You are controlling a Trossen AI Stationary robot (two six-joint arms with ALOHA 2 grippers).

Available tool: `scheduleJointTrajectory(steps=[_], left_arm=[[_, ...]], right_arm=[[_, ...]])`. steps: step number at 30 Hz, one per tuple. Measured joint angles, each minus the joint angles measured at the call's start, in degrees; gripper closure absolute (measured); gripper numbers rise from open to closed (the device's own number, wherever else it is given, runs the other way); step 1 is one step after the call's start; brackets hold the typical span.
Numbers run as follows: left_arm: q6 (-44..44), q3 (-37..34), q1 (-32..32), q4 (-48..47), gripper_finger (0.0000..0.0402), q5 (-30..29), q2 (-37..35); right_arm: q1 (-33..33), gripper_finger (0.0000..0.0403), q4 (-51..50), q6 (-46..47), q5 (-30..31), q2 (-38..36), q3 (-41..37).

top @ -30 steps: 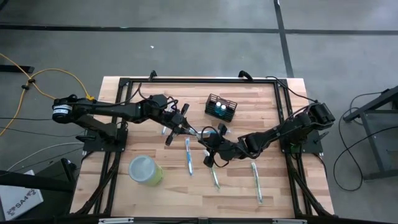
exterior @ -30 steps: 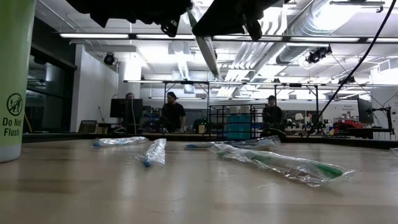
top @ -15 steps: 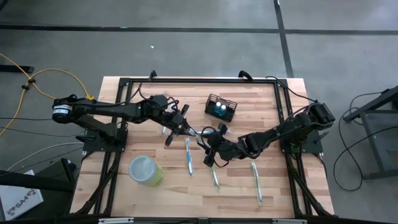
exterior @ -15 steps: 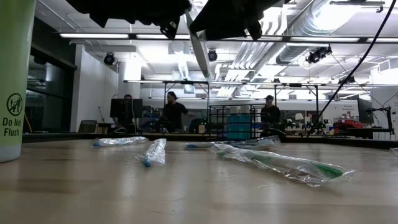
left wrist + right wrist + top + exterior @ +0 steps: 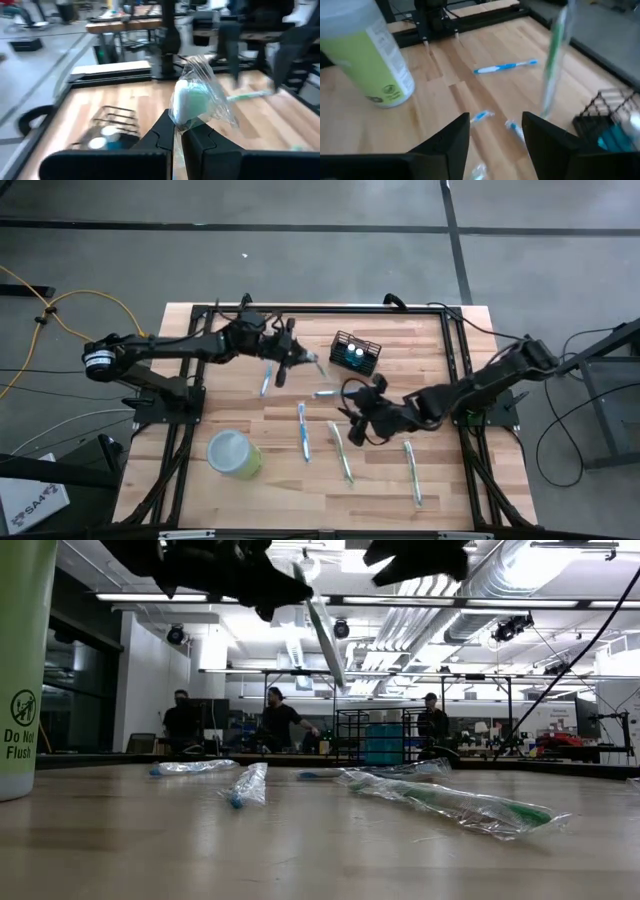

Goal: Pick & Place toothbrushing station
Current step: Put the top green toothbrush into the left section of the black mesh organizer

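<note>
While the left gripper [image 5: 296, 363] pinches a wrapped toothbrush [image 5: 312, 362] above the table [image 5: 440, 490], the black mesh basket [image 5: 355, 352] sits just beside it. Well clear, the right gripper [image 5: 358, 423] hangs wide open and empty.

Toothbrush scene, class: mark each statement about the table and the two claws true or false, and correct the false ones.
1. The left claw is shut on a wrapped toothbrush. True.
2. The right claw holds a toothbrush. False: it is open and holds nothing.
3. The black wire basket lies on the floor. False: it stands on the wooden table.
4. The green cup stands on the table, apart from the basket. True.
</note>
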Motion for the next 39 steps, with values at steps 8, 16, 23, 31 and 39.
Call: scheduleJointTrajectory(steps=[8,16,23,31,39], left_arm=[[0.4,6.8,4.0,-1.1,0.0395,0.0,3.2],[1.6,20.1,7.9,-8.9,0.0395,0.0,13.3],[-2.3,21.7,13.2,-6.8,0.0395,-0.1,16.0],[-1.2,21.7,13.4,-7.2,0.0395,-4.4,18.1],[-1.2,21.7,12.7,-7.0,0.0395,-4.9,21.4]], right_arm=[[4.6,0.0242,-11.2,9.9,0.1,-2.7,0.0],[7.6,0.0243,-12.5,12.5,0.0,-2.8,0.0],[10.6,0.0245,-12.5,13.1,0.3,-2.8,0.0],[10.5,0.0245,-12.3,13.1,0.5,-2.8,0.0],[10.7,0.0247,-12.4,14.6,0.4,-2.8,0.0]])
